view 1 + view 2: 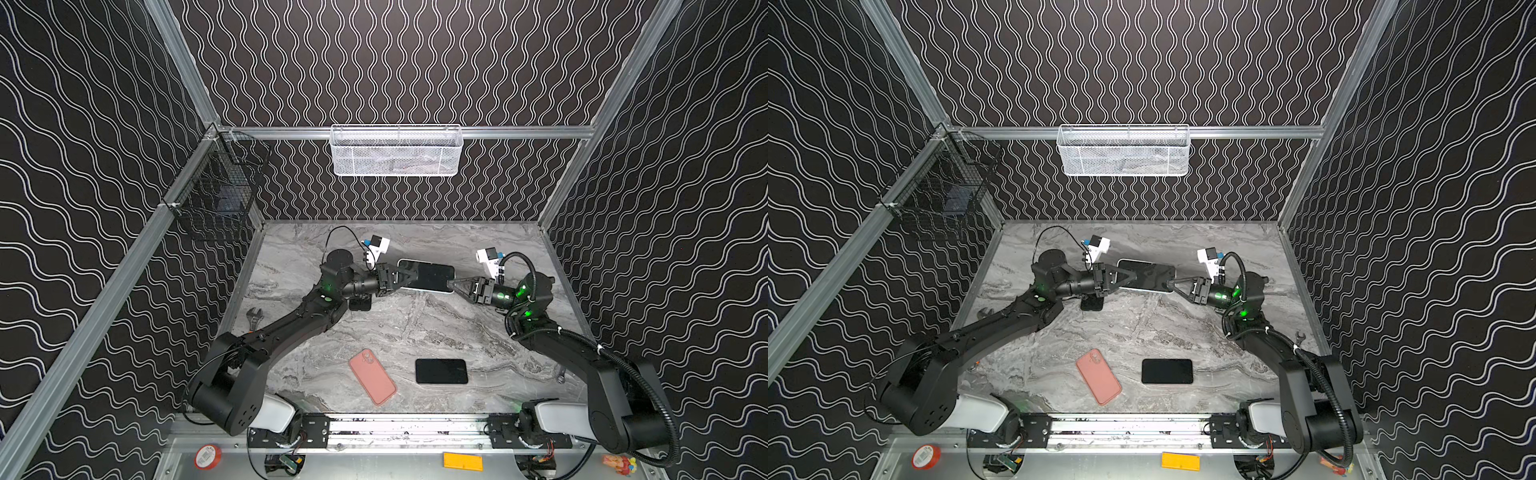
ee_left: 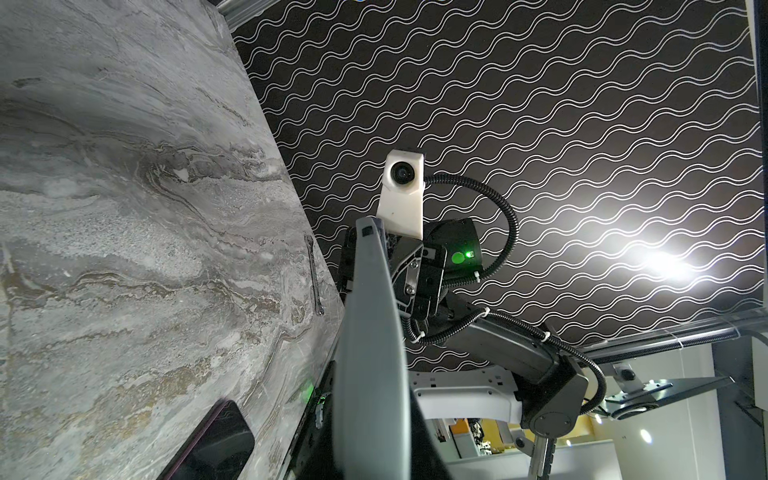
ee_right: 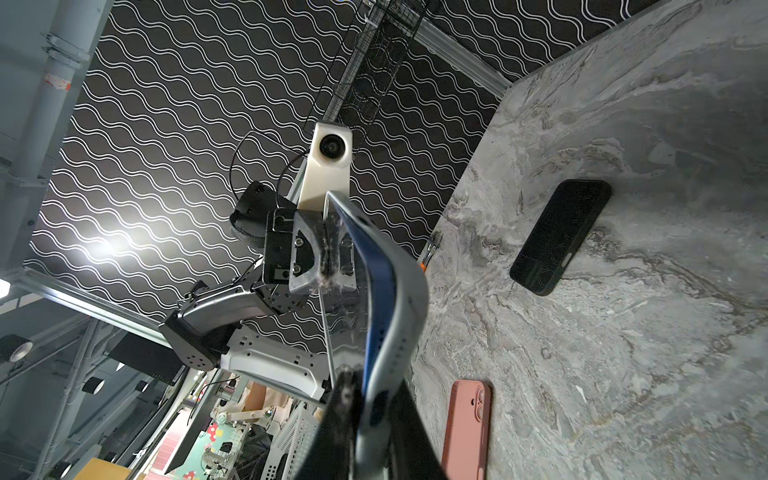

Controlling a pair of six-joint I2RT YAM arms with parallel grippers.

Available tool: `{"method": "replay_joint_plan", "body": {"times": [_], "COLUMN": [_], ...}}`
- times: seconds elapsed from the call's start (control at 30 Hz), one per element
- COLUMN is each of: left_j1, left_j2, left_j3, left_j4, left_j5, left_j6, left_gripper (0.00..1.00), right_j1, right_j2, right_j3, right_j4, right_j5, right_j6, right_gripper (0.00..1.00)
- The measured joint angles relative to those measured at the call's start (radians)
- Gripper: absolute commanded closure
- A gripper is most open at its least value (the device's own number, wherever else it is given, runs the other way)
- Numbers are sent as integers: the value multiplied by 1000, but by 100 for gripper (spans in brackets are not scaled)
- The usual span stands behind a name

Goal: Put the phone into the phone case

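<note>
Down at the front edge, a red tape roll (image 1: 208, 456) and an orange block (image 1: 462, 461) sit on the metal frame. On to the marble table (image 1: 415, 328): nearest the rail lies the pink phone case (image 1: 372, 376), camera side up and angled. Just beside it to the right is a black phone (image 1: 441, 371), lying flat, and the two are not touching. A wrench (image 1: 254, 316) rests by the table's left edge.

Mid-table, and here's the action: both arms meet over the middle with a blue phone (image 1: 432, 276) strung between them. Its dark screen faces up, and it sits roughly level, lifted clear of the marble. The left gripper (image 1: 411, 278) is clamped on its left end. The right gripper (image 1: 449, 284) pinches the right end, and the right wrist view shows its fingers (image 3: 345, 415) closed on either side.

That same view shows the phone's blue edge lying against a pale case (image 3: 409, 299); whether the phone is fully seated in it cannot be told. A small black object (image 1: 360, 302) peeks from under the left wrist, too hidden to name.

Beyond, a black wire basket (image 1: 216, 195) hangs on the left rail and a white mesh basket (image 1: 397, 151) on the back wall
</note>
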State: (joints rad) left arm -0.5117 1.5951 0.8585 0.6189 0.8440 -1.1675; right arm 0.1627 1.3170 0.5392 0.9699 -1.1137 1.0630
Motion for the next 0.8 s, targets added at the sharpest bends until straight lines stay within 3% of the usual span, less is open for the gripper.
{"method": "replay_joint_plan", "body": {"times": [0.1,0.27,0.4,0.8], "left_j1": [-1,-2,-4,-14], "left_j2": [-9,-33,-38,-34], "left_j3": [0,0,-6,-10], "left_j4": [-9,-42,-40,-38], "left_j5": [1,1,1,0], "left_j6": [-4,19,22,22], "left_gripper": [100,100,100,100], "right_j1": [-1,-3,-6,-6], "right_j2": [-14,-14,5,48], "right_j3": [12,77,114,130], "right_j4": [-45,-105,-129,-104], "right_j5": [12,24,24,13], "right_j6": [-39,-96,-111,-77], "right_gripper": [57,52,56,80]}}
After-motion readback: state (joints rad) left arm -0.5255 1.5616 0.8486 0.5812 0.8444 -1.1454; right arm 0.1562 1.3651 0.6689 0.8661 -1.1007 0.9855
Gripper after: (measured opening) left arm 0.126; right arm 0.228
